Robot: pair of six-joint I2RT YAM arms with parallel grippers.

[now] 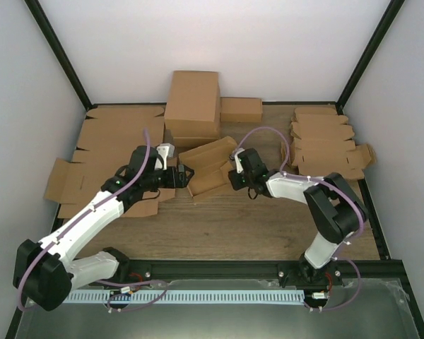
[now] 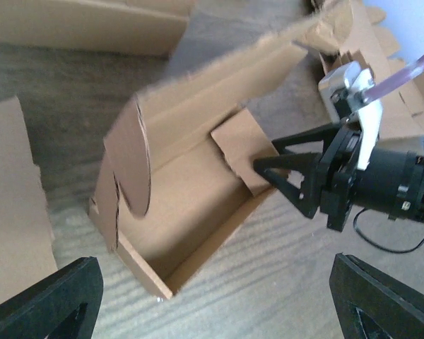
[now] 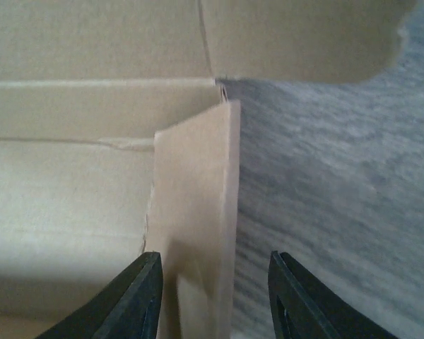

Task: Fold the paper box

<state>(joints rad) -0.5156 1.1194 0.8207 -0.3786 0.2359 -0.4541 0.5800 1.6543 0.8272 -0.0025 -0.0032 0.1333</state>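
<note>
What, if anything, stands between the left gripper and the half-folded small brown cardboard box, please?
Nothing visible does. The left gripper hangs open facing the small brown cardboard box at its end wall, with only bare wooden table between them.

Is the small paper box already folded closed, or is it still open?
Still open. The paper box has its side walls raised, but the lid flap stands up and the inside is visible.

White walls, black corner posts, wooden tabletop
</note>
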